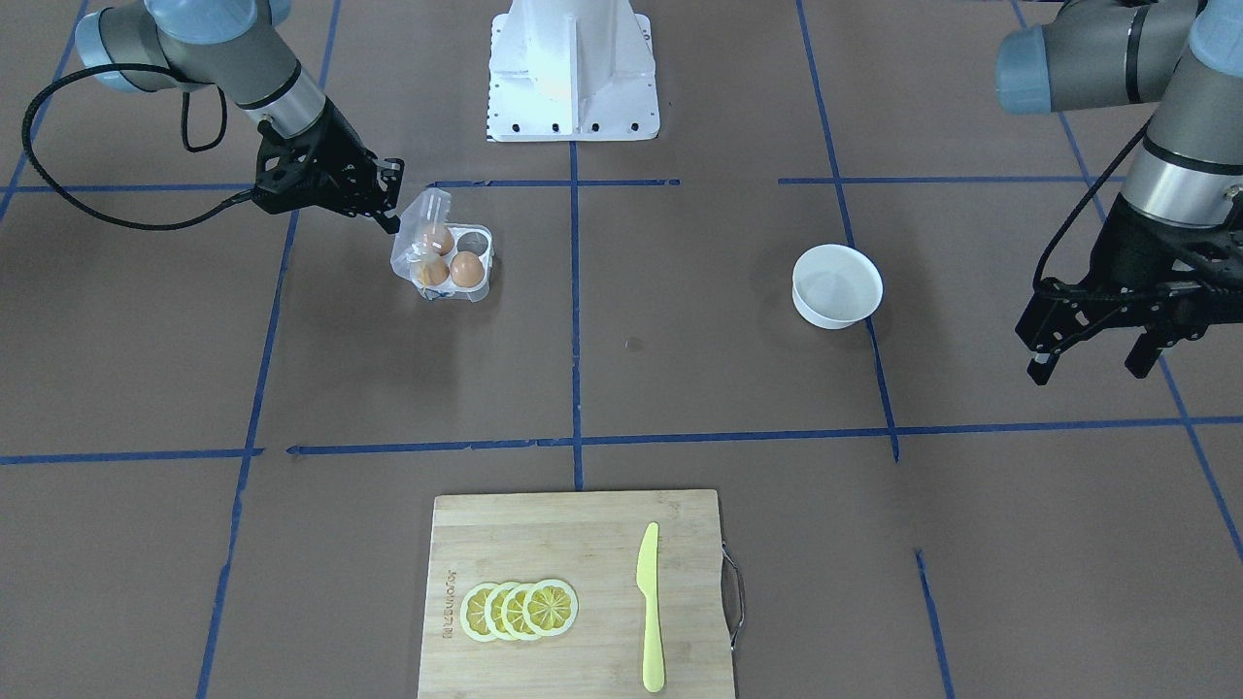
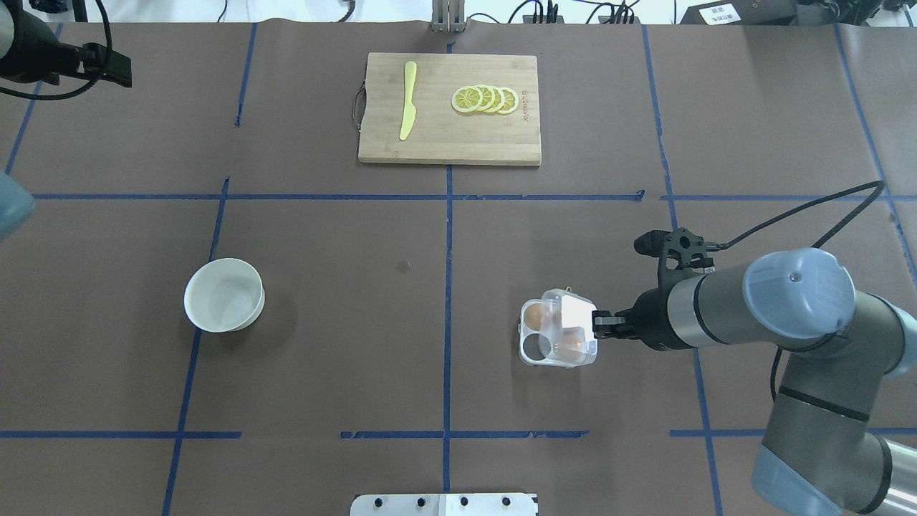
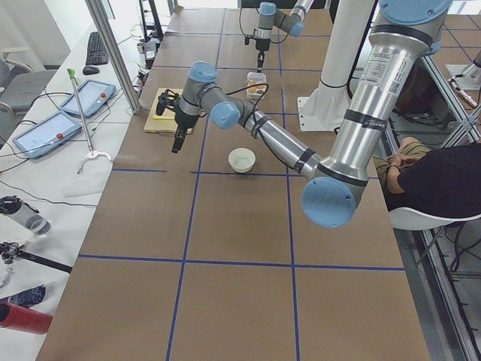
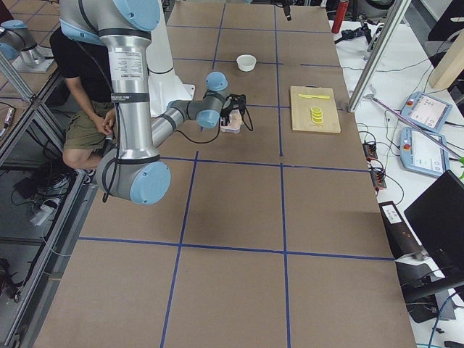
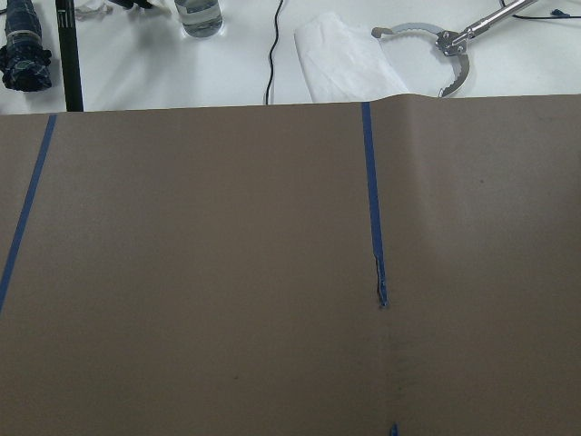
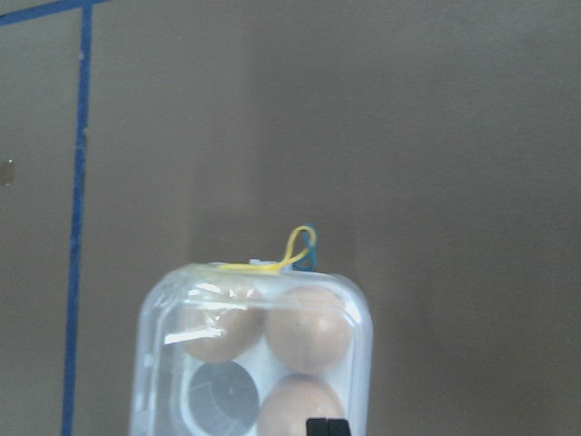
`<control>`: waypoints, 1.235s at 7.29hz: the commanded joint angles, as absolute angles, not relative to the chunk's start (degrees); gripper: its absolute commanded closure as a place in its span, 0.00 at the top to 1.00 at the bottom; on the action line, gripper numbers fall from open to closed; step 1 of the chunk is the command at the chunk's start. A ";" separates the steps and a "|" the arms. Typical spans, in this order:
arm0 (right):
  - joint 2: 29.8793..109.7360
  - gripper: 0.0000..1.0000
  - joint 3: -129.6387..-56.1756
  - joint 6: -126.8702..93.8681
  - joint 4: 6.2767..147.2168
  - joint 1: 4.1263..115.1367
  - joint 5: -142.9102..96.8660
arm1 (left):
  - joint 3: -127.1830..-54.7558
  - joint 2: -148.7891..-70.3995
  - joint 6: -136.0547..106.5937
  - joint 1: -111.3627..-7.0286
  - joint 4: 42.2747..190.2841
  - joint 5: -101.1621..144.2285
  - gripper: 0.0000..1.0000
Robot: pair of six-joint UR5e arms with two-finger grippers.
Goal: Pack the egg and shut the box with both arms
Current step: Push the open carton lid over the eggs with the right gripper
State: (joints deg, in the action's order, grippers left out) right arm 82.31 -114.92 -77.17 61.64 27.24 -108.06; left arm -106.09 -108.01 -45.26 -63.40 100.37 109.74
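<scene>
At the right, the right gripper (image 1: 392, 224), fingertips seemingly together, touches the box's (image 1: 473, 241) half-raised lid (image 1: 428, 216); the left gripper (image 1: 1090, 370) hangs spread, far left.

White bowl (image 1: 825, 316), board (image 1: 583, 544), knife (image 1: 651, 612), lemon slices (image 1: 520, 610)

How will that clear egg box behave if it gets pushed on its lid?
Probably light and apt to slide: the box is thin clear plastic on flat brown paper. Its half-raised lid looks flimsy, so it likely flexes under pressure. With three eggs and one cell empty, its weight sits unevenly; it might twist when pushed.
</scene>
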 commanded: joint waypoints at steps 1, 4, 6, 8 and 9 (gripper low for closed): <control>72.65 0.00 -111.99 -77.25 66.68 26.37 -108.11 | -106.00 -107.93 -45.09 -63.72 100.37 109.78 1.00; 66.72 0.00 -111.88 -77.43 69.87 26.28 -108.28 | -105.47 -107.75 -45.00 -63.72 100.72 109.78 1.00; 62.60 0.10 -112.06 -78.30 70.75 26.54 -108.54 | -105.21 -106.70 -40.37 -64.24 100.81 109.86 1.00; 59.95 1.00 -112.32 -81.72 70.66 28.64 -108.46 | -104.59 -104.52 -38.33 -64.51 101.77 109.86 1.00; 59.94 1.00 -112.85 -81.91 70.84 31.09 -108.89 | -104.42 -103.28 -34.58 -64.69 102.30 109.86 1.00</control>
